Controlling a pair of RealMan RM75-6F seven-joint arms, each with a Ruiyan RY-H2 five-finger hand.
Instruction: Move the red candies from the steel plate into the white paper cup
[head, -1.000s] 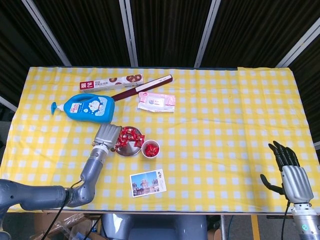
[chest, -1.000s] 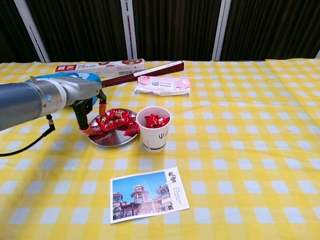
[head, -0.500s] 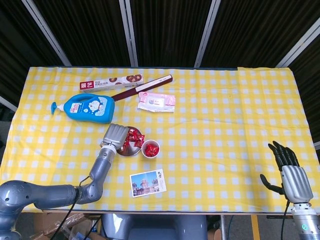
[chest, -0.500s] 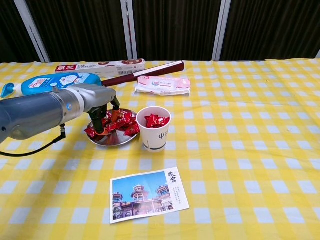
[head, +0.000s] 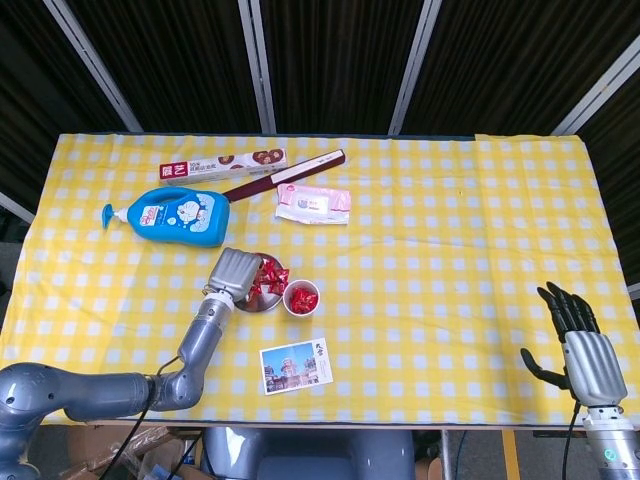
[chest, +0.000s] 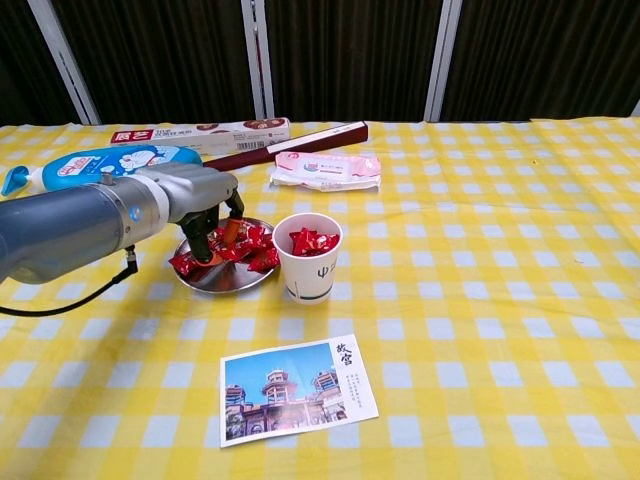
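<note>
Left hand (chest: 205, 205) is over the steel plate (chest: 215, 277), fingers (chest: 231, 232) pointing down into the pile of red candies (chest: 250, 245). Fingers are curled in and touching the wrappers; can't tell whether a candy is actually pinched between them. In the head view the left hand (head: 233, 275) covers the left part of the plate (head: 262, 300), with candies (head: 269, 279) showing on the right side.

White paper cup (chest: 308, 256) stands upright just right of the plate, nearly touching its rim. It already has a few red candies in it (chest: 312, 240). Same in the head view: cup (head: 301, 297) right of the plate, red inside.

Right hand (head: 581, 345) is at the far right near corner of the desk (head: 450, 260), well apart from everything, fingers spread and extended, holding nothing. Not visible in the chest view.

Other stuff on the yellow checked cloth:
- blue lotion bottle (head: 175, 217) lying on its side, behind-left of the plate
- long flat box (head: 222, 168) along the back edge
- dark red stick-shaped box (head: 285, 175) lying diagonally beside it
- pink wipes pack (head: 313, 203) behind the cup
- postcard (chest: 297, 389) with a building picture, lying flat in front of the cup
</note>
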